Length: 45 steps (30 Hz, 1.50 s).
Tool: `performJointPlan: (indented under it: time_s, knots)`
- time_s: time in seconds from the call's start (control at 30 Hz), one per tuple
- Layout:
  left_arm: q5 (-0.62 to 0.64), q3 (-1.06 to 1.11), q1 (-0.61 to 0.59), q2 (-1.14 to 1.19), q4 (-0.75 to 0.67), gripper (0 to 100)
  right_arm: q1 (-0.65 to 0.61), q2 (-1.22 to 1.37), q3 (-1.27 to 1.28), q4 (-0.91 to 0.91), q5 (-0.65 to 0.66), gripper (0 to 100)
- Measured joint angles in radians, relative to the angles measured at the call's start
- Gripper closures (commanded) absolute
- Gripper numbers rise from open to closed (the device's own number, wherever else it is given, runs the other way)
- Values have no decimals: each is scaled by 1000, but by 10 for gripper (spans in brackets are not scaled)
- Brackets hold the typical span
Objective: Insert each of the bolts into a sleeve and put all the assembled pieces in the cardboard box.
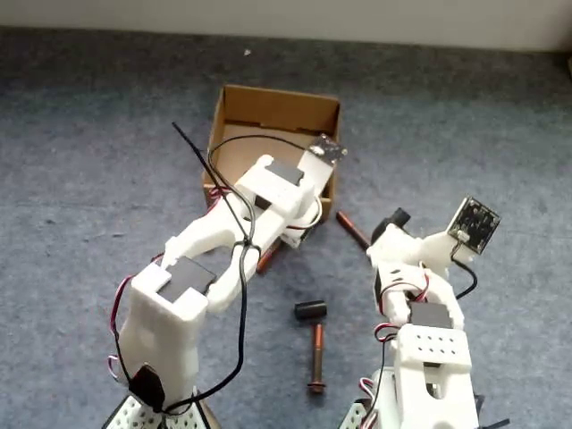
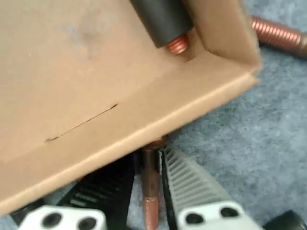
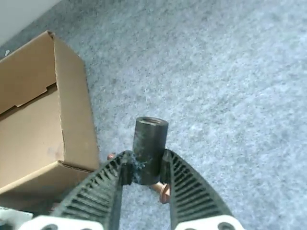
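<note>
The step in hand appears to be the mating of a second pair. The left gripper (image 2: pixel 149 156) is closed on a bare held bolt (image 2: pixel 150 201), just outside the near wall of the cardboard box (image 1: pixel 234 107). That bolt's long axis runs along the fingers, and its head butts up under the box wall. Inside the box, in the corner, lies one assembled piece (image 2: pixel 163 19), with its copper thread poking out of the dark sleeve toward the wall. On the carpet (image 1: pixel 500 134) between the arms, a spare sleeve (image 1: pixel 310 311) lies on its side. Just below it is a long bolt (image 1: pixel 316 357), whose axis runs toward the arms' bases. A loose bolt (image 1: pixel 352 229) lies aslant beside the box corner. The right gripper (image 3: pixel 146 165) is clamped on a black sleeve (image 3: pixel 149 139), which stands nearly in line with the fingers, threaded mouth facing away from the wrist. The next move likely calls for backing the held bolt clear of the box and turning it until its thread end is coaxial with that open mouth.
</note>
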Motion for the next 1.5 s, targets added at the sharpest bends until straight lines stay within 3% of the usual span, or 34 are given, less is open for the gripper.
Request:
performJointPlan:
  time_s: [0.17,0.33,0.6,0.77,0.93,1.1,1.37,1.5]
  knots:
    - [-2,8,20,-32,46,995,0,0,0,0,0,993]
    - [-2,161,44,-235,63,995,0,0,0,0,0,993]
    - [0,589,48,-738,-153,995,-6,0,0,0,0,994]
    - [5,784,-3,-1034,-269,995,-100,0,0,0,123,994]
    - [137,941,-91,-1283,-359,995,-172,0,0,0,175,994]
    - [172,1036,-153,-1485,-374,995,-249,0,0,5,175,994]
    - [175,1145,-155,-1752,-374,995,-358,-321,32,227,180,994]
    - [190,1175,-155,-1857,-374,995,-413,-543,167,242,213,994]
